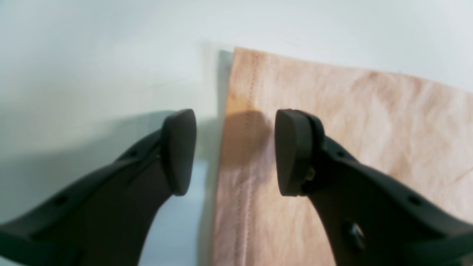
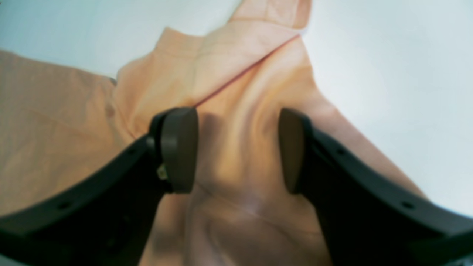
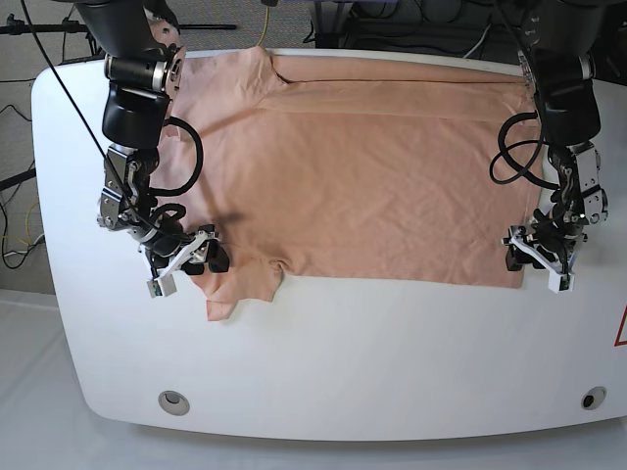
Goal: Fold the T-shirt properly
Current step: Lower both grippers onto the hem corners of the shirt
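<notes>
The peach T-shirt lies spread flat and wrinkled on the white table, with its hem toward the base view's right and its sleeves toward the left. My left gripper is open at the near hem corner. In the left wrist view its jaws straddle the stitched hem edge, one finger over bare table and the other over fabric. My right gripper is open low over the near sleeve. Cloth lies under both of its fingers and nothing is pinched between them.
Dark cables hang behind the table's far edge. Two small round fittings sit near the table's front corners. A red mark shows at the right edge.
</notes>
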Motion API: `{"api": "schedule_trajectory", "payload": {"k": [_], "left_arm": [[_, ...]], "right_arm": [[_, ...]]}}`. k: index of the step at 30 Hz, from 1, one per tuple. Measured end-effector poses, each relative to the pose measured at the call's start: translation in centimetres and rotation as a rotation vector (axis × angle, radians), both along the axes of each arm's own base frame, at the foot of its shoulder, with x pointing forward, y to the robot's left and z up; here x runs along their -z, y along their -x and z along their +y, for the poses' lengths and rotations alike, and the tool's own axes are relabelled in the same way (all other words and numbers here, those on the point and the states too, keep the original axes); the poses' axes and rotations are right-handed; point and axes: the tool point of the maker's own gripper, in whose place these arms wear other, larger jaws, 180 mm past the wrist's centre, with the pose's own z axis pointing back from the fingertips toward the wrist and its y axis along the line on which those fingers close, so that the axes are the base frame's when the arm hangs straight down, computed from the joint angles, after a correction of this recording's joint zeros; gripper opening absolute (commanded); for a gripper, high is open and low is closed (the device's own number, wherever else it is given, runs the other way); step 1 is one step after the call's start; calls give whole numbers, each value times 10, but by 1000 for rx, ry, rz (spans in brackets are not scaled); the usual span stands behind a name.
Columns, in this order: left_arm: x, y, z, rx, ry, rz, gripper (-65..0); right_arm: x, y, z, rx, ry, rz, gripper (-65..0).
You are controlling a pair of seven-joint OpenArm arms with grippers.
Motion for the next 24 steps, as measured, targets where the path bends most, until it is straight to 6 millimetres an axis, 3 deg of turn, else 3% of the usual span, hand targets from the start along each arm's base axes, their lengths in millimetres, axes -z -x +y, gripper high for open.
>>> {"api": "schedule_trajectory", "payload": {"k": [12, 20, 24], "left_arm": [[0, -2, -2, -2, 9, 2, -368], [0, -3, -3, -2, 13, -5, -436], [0, -3, -3, -2, 14, -6, -411]], "right_arm": [[0, 0, 0, 1, -1, -1, -311], [0, 0, 0, 1, -1, -3, -313], [-1, -1, 0, 1, 0, -4, -316]]}}
